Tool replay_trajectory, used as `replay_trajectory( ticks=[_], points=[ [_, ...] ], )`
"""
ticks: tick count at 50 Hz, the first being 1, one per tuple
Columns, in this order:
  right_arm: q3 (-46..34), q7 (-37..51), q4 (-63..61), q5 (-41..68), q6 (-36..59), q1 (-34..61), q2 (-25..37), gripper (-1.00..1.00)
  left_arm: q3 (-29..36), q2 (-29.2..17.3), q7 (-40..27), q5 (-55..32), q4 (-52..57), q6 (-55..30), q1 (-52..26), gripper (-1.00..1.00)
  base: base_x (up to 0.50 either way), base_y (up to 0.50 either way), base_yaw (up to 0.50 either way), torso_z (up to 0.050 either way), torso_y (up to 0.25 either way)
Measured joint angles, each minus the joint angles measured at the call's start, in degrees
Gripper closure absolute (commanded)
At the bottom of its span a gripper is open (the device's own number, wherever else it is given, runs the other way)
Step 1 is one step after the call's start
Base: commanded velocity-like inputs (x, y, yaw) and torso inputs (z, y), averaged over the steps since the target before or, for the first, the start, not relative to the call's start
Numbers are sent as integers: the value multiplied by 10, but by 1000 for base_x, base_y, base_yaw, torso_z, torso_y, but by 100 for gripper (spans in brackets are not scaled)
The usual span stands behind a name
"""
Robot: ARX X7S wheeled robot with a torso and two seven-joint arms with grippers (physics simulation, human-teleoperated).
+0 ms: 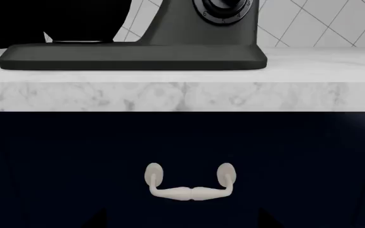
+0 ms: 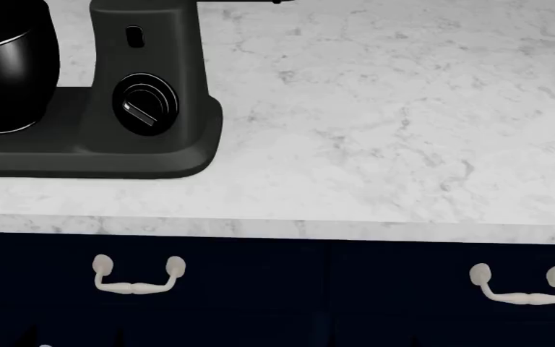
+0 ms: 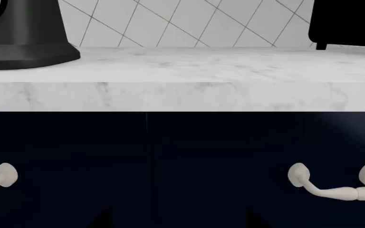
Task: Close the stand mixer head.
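Bowl: shiny black round bowl (image 2: 3,69) – far left, on the mixer's flat base.
Column: dark grey upright post (image 2: 147,72) with a round dial (image 2: 144,106).
Mixer head: mostly out of sight.
Counter: white marble top (image 2: 384,123).
Drawers: dark blue, cream handles (image 2: 139,277).
Claws: not seen – cannot tell.

My views are evenly and softly lit, with no single strong source I can place. The white marble countertop (image 2: 384,123) reads bright but not blown out, its grey veining sharp right to the edges. The matte black mixer base (image 2: 95,155) throws only a thin, soft shadow along its lower rim. A pale reflection curves across the glossy black round bowl (image 2: 8,65). The navy cabinet fronts (image 1: 182,142) fall very dark, almost without detail, while the cream curved drawer handle (image 1: 191,183) stands out crisply. I see no blur and no bending at the frame edges.
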Motion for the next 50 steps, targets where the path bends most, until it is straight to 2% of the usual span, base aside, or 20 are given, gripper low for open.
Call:
replay_trajectory(
  ticks=[15, 19, 26, 35, 42, 50],
  points=[
    [-23, 33, -1, 12, -3, -1, 17, -100, 61, -53, -45, -48, 21, 16, 11, -100, 0, 0, 0, 0, 0],
    [-29, 43, -3, 15, 5, 0, 21, -100, 70, -62, -44, -54, 24, 40, 19, -100, 0, 0, 0, 49, 0],
    [-37, 54, -89, 21, 84, 10, 35, -100, 67, -77, -55, -68, 68, 34, 12, -100, 0, 0, 0, 50, 0],
    [-35, 62, -240, 40, 214, 54, 53, -100, 40, -95, -81, -109, 164, -43, -39, -100, 0, 0, 0, 50, 0],
    [-27, 66, -312, 58, 279, 90, 61, -100, 24, -101, -99, -136, 207, -94, -86, -100, 0, 0, 0, 50, 0],
    [-24, 68, -362, 69, 332, 114, 76, -100, 16, -106, -116, -126, 231, -86, -105, -100, 0, 28, 0, 50, 0]
  ],
)
